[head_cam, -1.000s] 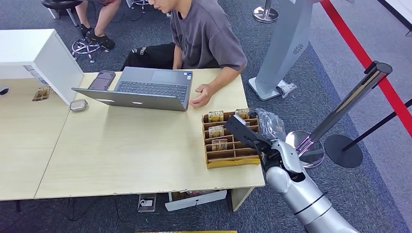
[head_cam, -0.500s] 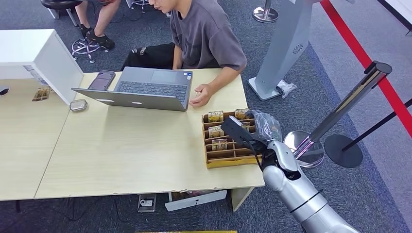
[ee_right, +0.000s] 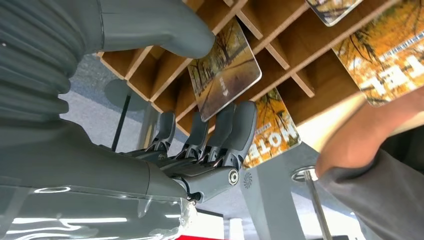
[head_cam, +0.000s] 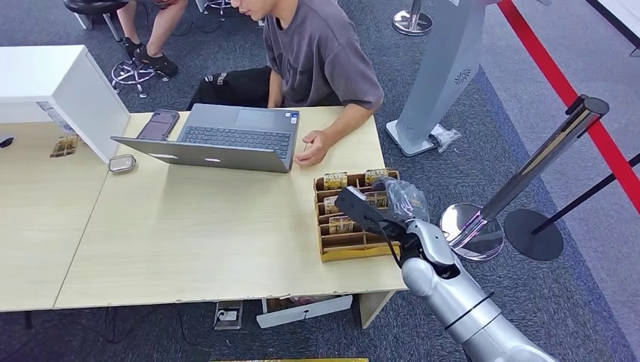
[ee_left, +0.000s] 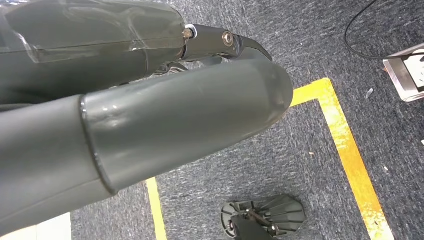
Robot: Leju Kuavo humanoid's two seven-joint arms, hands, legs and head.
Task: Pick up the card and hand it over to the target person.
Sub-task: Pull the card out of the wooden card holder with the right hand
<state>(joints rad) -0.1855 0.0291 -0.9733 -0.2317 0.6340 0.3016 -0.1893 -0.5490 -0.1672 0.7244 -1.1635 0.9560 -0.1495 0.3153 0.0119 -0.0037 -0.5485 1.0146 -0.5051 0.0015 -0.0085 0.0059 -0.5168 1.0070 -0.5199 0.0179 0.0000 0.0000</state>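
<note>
Reaching with fingers spread and empty, the right hand point(ee_right: 200, 135) brackets an upright autumn-printed card point(ee_right: 225, 70), slotted in a wooden rack point(head_cam: 355, 243) for easy pinching.

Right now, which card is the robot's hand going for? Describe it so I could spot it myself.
Find the wooden card rack at the table's right end, beside the person. The robot's right hand hovers over it. The card nearest its fingertips shows an autumn tree-lined road, while neighbouring cards bear big letters.

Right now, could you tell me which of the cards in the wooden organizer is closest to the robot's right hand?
The card standing between the right hand's thumb and fingers, showing a tree-lined autumn road. The other cards sit in slots beyond the fingers.
</note>
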